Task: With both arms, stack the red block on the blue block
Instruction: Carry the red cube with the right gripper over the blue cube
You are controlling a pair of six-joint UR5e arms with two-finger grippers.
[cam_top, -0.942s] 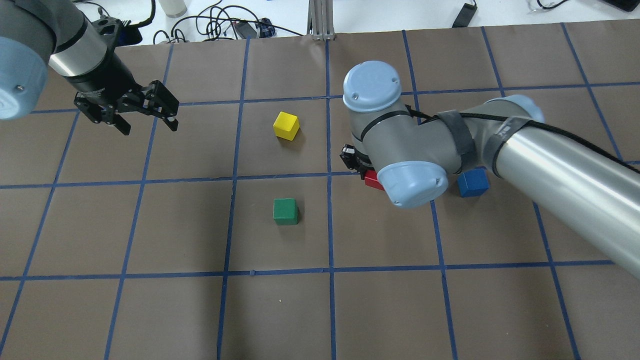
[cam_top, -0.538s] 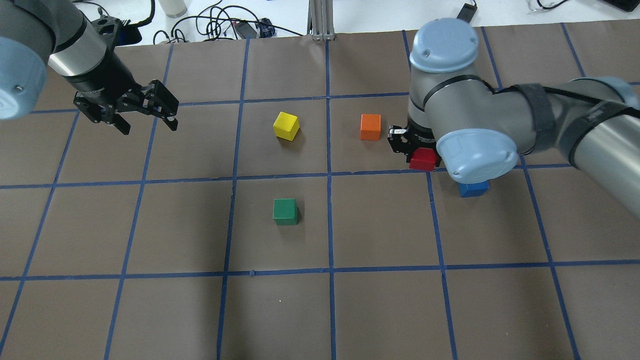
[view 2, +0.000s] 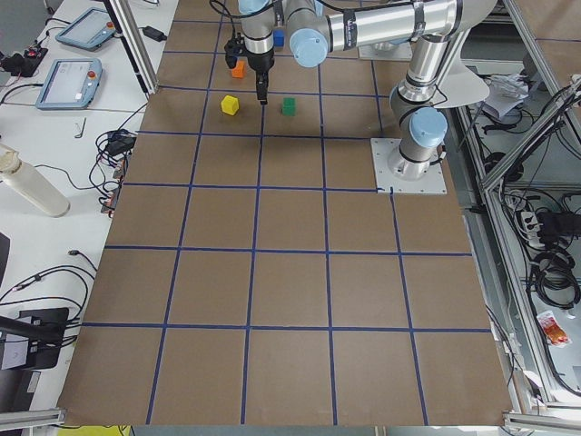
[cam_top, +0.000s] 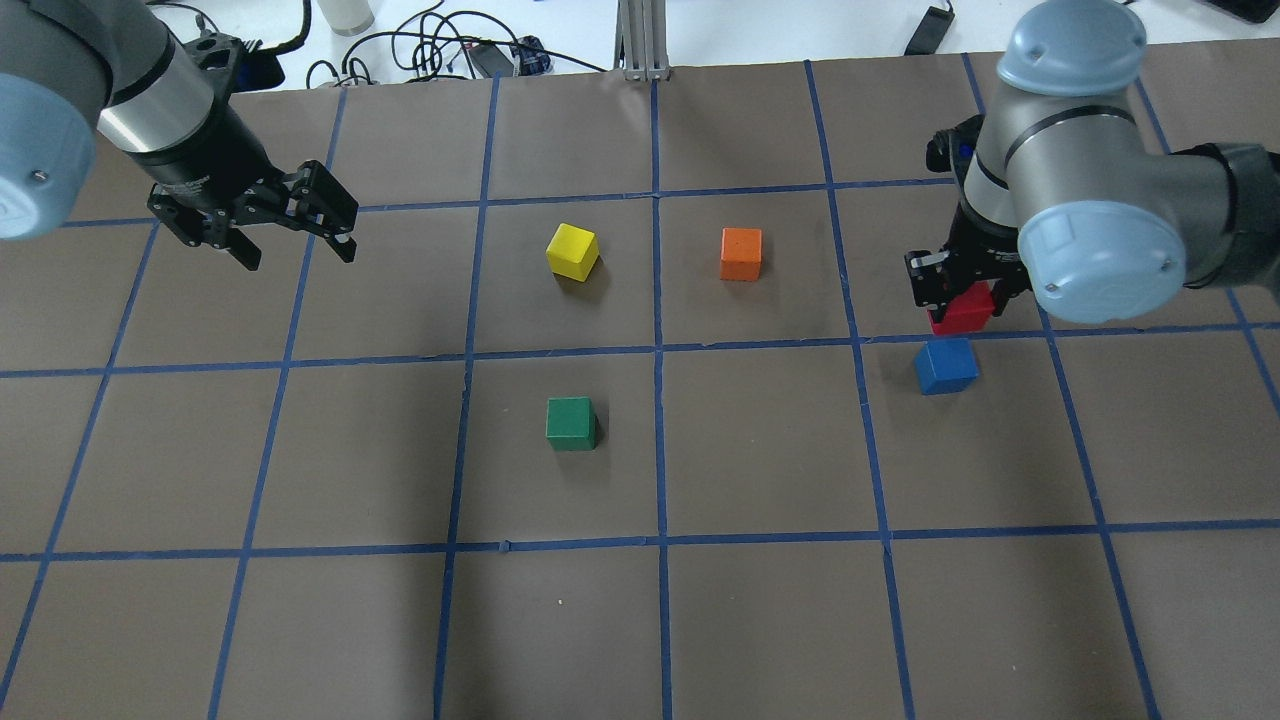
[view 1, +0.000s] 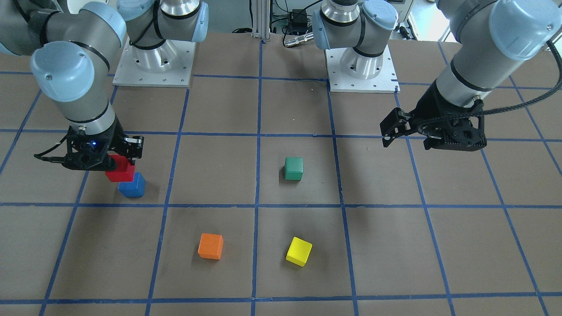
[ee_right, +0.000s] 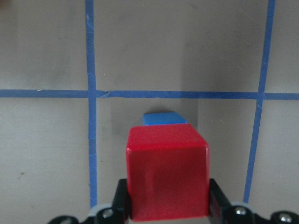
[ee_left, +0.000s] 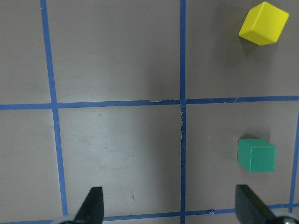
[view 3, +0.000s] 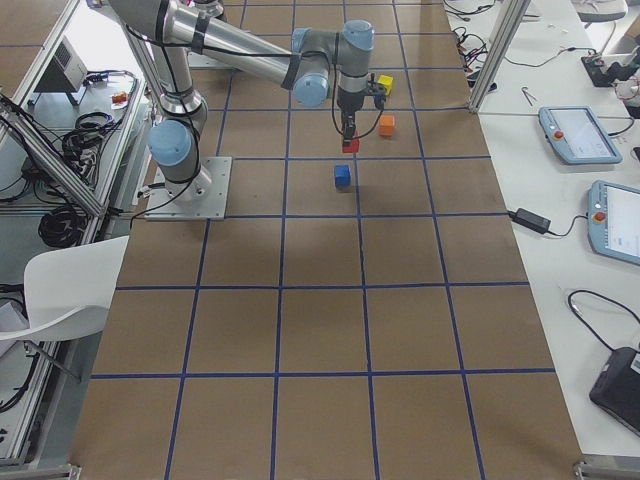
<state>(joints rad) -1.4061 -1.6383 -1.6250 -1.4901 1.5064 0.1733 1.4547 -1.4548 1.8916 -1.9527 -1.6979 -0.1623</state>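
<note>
My right gripper is shut on the red block and holds it off the table. The blue block sits on the brown mat just below and slightly to one side of it. In the right wrist view the red block fills the space between the jaws, and only the top of the blue block peeks out beyond it. From the front, the red block overlaps the blue block's upper corner. My left gripper is open and empty, hovering at the far left.
A yellow cube, an orange cube and a green cube sit apart near the middle of the mat. Cables and a bottle lie beyond the mat's far edge. The left wrist view shows the yellow cube and the green cube.
My right arm has carried the red block to the right, from the table's middle to over the blue block, uncovering the orange cube. My left arm has not moved.
</note>
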